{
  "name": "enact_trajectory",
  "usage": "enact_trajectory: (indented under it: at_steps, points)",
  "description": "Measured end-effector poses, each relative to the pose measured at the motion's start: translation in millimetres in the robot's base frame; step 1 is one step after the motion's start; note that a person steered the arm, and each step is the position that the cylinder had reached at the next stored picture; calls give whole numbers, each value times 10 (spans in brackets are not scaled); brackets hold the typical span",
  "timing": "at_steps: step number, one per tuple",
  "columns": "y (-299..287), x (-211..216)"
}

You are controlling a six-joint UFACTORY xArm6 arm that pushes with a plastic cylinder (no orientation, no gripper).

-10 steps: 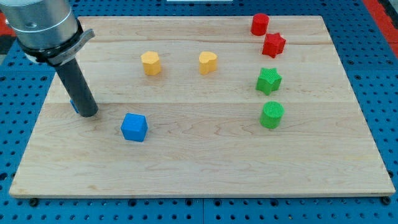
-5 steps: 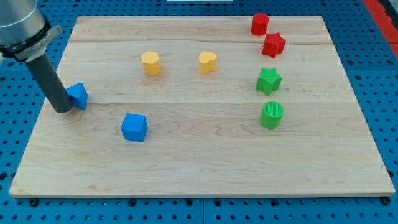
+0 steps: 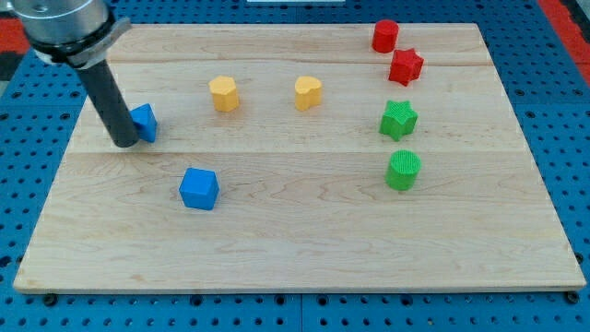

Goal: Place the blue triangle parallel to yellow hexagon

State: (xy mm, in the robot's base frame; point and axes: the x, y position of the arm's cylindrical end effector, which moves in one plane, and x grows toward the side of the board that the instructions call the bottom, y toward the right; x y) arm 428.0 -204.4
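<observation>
Blue triangle (image 3: 144, 122) in frame's upper left, on wooden board (image 3: 304, 240), left of yellow hexagon (image 3: 223, 94). Our rod leans in from top-left corner; my tip (image 3: 125, 144) touches triangle's left side, grasping nothing. We count two blue, two yellow, two red, two green: blue cube (image 3: 199, 189), yellow heart (image 3: 308, 92).

My dark rod hides the view's-left part of the small blue triangle block (image 3: 145, 121), so its full outline cannot be made out. My tip (image 3: 125, 144) sits right against that block's left side; whether they touch is hard to tell. The view's top edge cuts off my grey arm housing (image 3: 60, 23). The wooden board (image 3: 304, 231) shows its bottom-right corner just inside the view's right edge.
</observation>
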Motion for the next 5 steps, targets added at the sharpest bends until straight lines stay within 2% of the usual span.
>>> enact_trajectory:
  at_steps: [3,5]
  points:
    - [78,-94]
    - [78,-318]
